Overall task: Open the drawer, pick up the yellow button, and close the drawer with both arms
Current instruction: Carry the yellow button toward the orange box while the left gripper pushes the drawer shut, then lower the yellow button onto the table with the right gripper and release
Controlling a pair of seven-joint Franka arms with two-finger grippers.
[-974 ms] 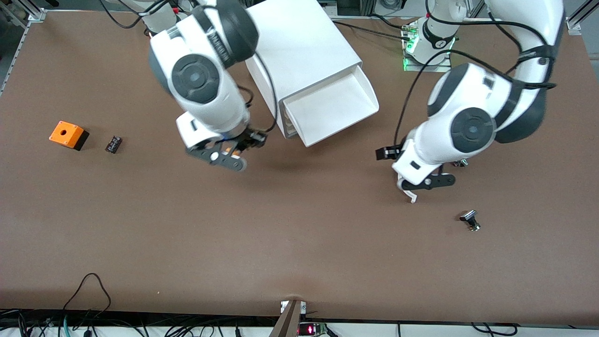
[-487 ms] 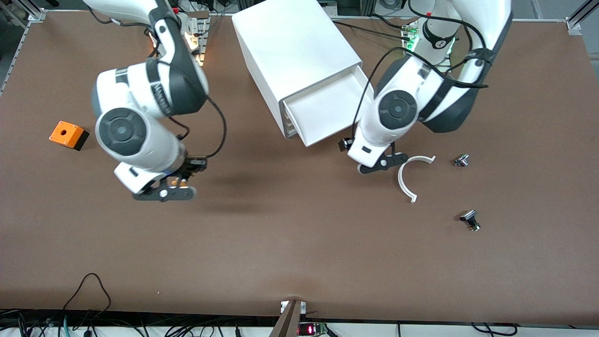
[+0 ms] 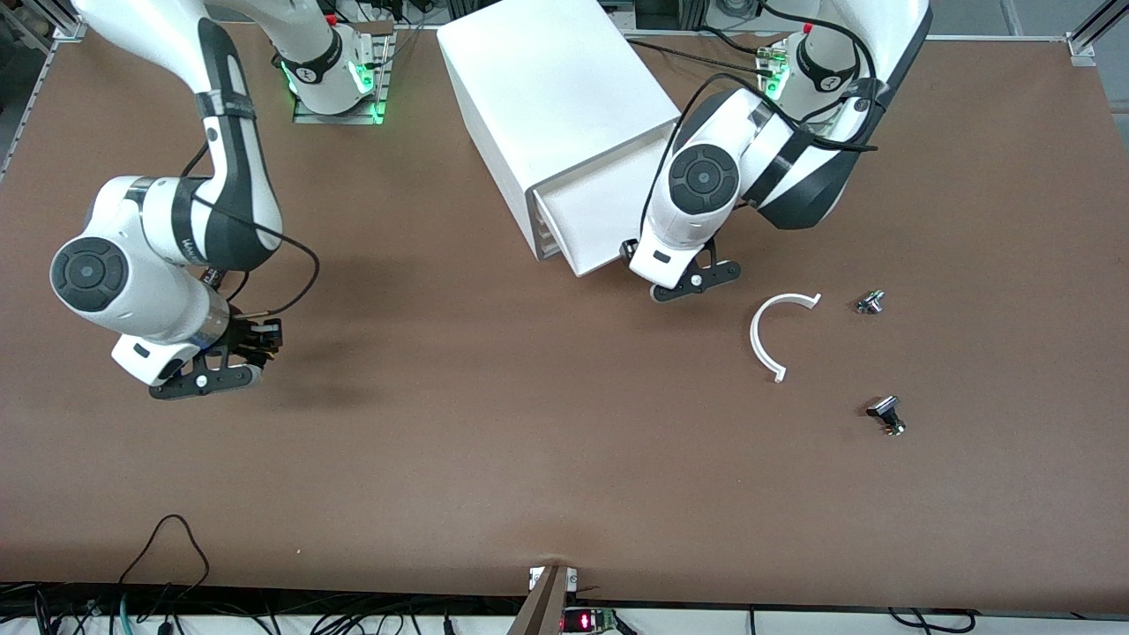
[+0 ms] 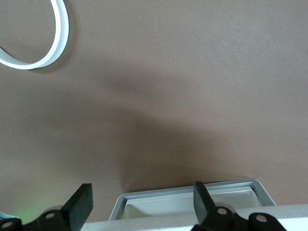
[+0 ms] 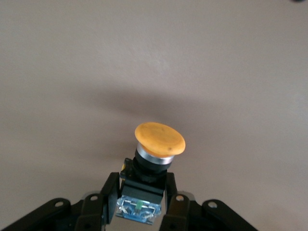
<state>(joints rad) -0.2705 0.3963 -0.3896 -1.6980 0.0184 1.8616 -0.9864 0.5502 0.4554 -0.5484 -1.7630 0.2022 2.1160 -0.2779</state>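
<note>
My right gripper (image 3: 212, 375) is shut on the button (image 5: 160, 139), gripping its black body with the orange-yellow cap pointing away. It hangs over bare table toward the right arm's end. The white cabinet (image 3: 556, 97) has its drawer (image 3: 591, 225) pulled out. My left gripper (image 3: 692, 280) is open at the drawer's front, at the corner toward the left arm's end. In the left wrist view its fingers (image 4: 79, 207) stand apart with the drawer's grey rim (image 4: 192, 190) between them.
A white curved piece (image 3: 766, 339) lies on the table nearer to the front camera than the left gripper; it also shows in the left wrist view (image 4: 57, 43). Two small metal parts (image 3: 871, 302) (image 3: 886, 414) lie toward the left arm's end.
The right arm has swung the button from beside the drawer toward its own end of the table. The left gripper left the white curved piece and moved to the drawer's front.
</note>
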